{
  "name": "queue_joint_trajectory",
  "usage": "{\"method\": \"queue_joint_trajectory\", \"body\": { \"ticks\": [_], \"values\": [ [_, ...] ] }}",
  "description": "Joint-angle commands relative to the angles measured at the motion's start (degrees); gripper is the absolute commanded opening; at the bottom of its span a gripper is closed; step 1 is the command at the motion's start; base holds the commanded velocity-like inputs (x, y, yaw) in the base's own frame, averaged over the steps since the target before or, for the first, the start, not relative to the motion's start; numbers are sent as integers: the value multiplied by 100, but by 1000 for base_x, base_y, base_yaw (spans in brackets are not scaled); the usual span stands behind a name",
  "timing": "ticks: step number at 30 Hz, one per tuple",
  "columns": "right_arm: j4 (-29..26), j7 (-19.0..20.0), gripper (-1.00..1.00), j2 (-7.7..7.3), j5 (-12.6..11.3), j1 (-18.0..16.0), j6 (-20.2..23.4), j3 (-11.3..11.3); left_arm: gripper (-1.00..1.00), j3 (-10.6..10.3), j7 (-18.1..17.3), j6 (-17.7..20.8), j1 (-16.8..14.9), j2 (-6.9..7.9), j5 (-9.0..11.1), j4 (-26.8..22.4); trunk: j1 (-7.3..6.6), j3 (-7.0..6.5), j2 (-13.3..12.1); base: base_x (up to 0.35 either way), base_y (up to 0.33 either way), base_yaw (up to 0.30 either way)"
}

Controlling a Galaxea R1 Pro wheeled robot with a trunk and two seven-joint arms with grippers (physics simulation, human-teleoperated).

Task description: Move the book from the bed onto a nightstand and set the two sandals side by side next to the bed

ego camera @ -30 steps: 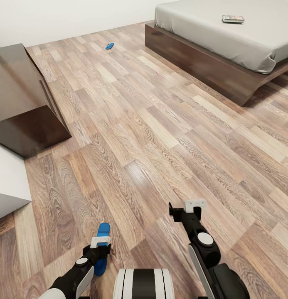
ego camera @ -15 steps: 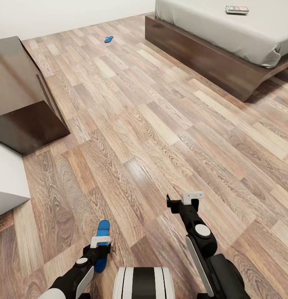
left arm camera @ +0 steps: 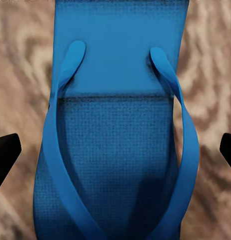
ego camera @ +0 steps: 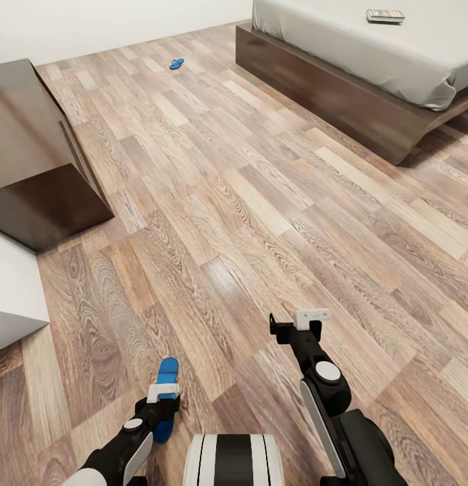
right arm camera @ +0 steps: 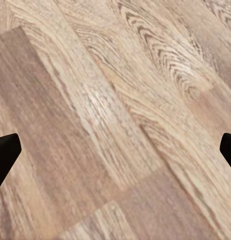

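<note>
Wood planks cover the floor [ego camera: 261, 202] of the bedroom, and we see a white wall [ego camera: 112, 27] at the far side. We are looking down over both of our arms.

Our left gripper [ego camera: 163, 399] hangs low over one blue sandal [ego camera: 166, 391] that lies flat on the floor close in front of us. From the left wrist camera we see this sandal [left arm camera: 115, 150] very big, with its two straps meeting toward the toe. The two dark fingertips [left arm camera: 5, 155] sit far out at both sides of the sandal, so the left gripper [left arm camera: 115, 155] is spread wide and is not pinching it.

Our right gripper [ego camera: 302, 322] hangs over bare floor, well apart from the sandal. The right wrist camera shows wood grain, with dark fingertips [right arm camera: 4, 152] at the two edges. So the right gripper [right arm camera: 115, 150] is spread wide too and holds nothing.

The other sandal [ego camera: 177, 64] lies far away on the floor near the wall, well apart from the first one.

The bed [ego camera: 342, 94] stands at the far right, with a dark wood frame and a light grey mattress. The book [ego camera: 385, 15] lies flat on top of the mattress.

A dark brown cabinet [ego camera: 31, 155] stands at our left. Just in front of it, we see a white block [ego camera: 11, 297].
</note>
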State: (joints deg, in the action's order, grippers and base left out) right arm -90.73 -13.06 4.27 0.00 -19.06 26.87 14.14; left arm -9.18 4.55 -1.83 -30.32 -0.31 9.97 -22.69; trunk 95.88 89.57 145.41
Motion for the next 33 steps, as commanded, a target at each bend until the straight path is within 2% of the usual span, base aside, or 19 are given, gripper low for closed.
{"method": "queue_joint_trajectory", "body": {
  "ticks": [1, 33],
  "values": [
    [-6, -32, 100, 0, 0, -4, 35, 9, 100, -49, 42, -19, -2, 4, 58, 2, -1, 3, 1, 0, 0, 0],
    [-6, -30, 100, 4, 0, -10, 47, 10, 100, -49, 35, -27, 0, 4, 58, 1, -1, 3, 1, 0, 0, 0]
  ]
}}
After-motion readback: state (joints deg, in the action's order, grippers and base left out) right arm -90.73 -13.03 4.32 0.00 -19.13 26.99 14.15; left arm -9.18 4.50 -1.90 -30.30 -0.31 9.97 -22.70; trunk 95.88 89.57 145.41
